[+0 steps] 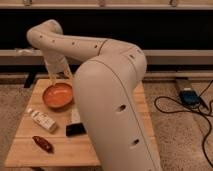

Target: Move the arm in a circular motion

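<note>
- The print on the white bottle [42, 120] at the left was too small to read.
- The arm [112, 95], off-white, thick and rounded with small dark holes, filled the centre and arched to the upper left.
- The gripper [59, 76] hung over the orange bowl [57, 96] on the wooden table [25, 152]. It was partly open.

this looks like a robot test room, not a home: a speckled hard floor [182, 147] with loose black cables [172, 107] and a small box [189, 96], a dark wall [165, 30] with pale rails [175, 54], and one wooden table [30, 150]. the arm [115, 100] fills the foreground, its gripper [59, 76] hanging over an orange bowl [57, 96].
</note>
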You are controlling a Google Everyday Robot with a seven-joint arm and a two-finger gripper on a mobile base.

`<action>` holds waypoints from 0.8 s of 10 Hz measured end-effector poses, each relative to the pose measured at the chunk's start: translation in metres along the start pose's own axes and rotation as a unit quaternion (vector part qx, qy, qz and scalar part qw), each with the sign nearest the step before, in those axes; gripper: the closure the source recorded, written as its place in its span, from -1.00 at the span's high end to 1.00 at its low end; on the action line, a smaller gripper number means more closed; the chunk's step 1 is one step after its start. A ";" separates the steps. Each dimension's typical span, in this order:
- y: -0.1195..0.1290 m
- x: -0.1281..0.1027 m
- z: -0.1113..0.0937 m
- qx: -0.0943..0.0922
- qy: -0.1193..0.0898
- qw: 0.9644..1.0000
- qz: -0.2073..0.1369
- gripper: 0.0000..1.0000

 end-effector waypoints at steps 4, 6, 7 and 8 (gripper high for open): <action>0.075 0.050 -0.048 0.026 -0.015 0.997 -0.071 0.30; 0.099 0.098 -0.061 0.008 0.001 0.995 -0.097 0.30; 0.100 0.120 -0.062 -0.001 0.008 0.995 -0.098 0.30; 0.097 0.144 -0.062 -0.010 0.017 0.995 -0.095 0.30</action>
